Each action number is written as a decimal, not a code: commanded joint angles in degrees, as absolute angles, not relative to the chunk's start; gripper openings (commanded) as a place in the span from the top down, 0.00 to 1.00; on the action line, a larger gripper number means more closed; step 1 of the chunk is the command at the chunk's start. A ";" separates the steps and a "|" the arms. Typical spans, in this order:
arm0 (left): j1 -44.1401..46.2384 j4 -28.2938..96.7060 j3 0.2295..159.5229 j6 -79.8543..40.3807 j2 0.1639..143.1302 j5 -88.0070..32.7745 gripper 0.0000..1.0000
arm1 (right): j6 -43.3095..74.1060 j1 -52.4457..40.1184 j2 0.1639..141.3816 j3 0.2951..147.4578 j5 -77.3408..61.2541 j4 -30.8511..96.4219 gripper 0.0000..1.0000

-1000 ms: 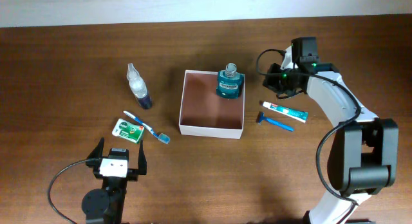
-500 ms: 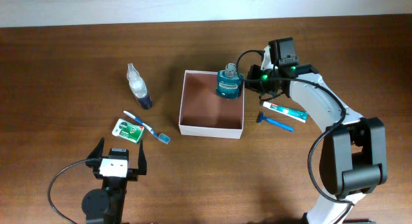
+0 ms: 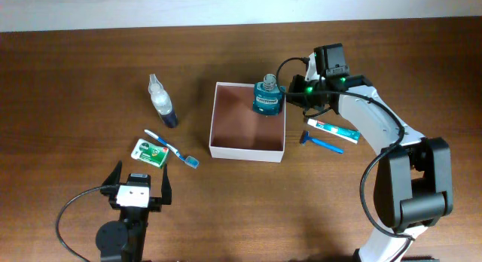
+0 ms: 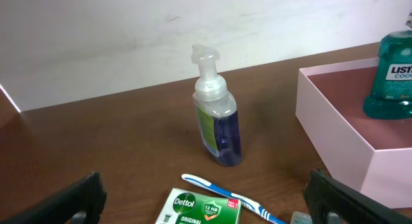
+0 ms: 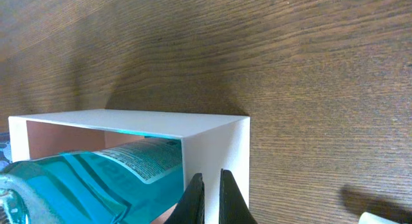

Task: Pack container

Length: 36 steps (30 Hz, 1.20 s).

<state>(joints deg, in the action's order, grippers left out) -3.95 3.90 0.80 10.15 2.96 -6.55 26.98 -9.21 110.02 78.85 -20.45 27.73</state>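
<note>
**Container** (image 3: 242, 126): square, white-walled, pinkish-brown inside, lidless. It sits at the centre of the table (image 3: 90, 66).

**Packed:** one teal mouthwash bottle (image 3: 266, 97), upright in the container's far right corner.

**Unpacked, left of the container:**
- pump bottle (image 3: 162, 102), standing
- green soap box (image 3: 150, 150)
- toothbrush (image 3: 172, 148), lying along the soap box's right side

**Unpacked, right of the container:** toothpaste tube (image 3: 333, 128) and blue razor (image 3: 322, 143), flat and side by side.

**Right gripper** (image 5: 209, 197): clenched, with nothing seen between the fingers. The tips are at the container's right wall, beside the mouthwash bottle. Whether they touch the wall cannot be told.

**Left gripper** (image 3: 140, 175): fully released and empty, at the near left, close to the soap box.

**Progress, by judgement:** one item of six is in and five are left, so packing is at an early stage.
</note>
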 commanded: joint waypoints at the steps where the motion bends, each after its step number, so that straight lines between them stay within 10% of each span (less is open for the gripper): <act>1: -4.19 4.08 0.49 9.89 2.85 -5.98 0.00 | 24.47 -9.80 110.37 78.63 -21.30 27.20 0.96; 28: -4.19 4.08 0.49 9.89 2.85 -5.98 0.01 | 15.99 -8.75 110.37 78.65 -24.64 26.57 0.94; 36: -4.19 4.08 0.49 9.89 2.85 -5.98 0.00 | 13.23 -2.11 110.37 78.65 -24.67 29.91 0.70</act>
<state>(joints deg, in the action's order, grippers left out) -3.95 3.90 0.80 10.15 2.96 -6.52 14.79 -5.80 110.02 78.85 -24.16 28.29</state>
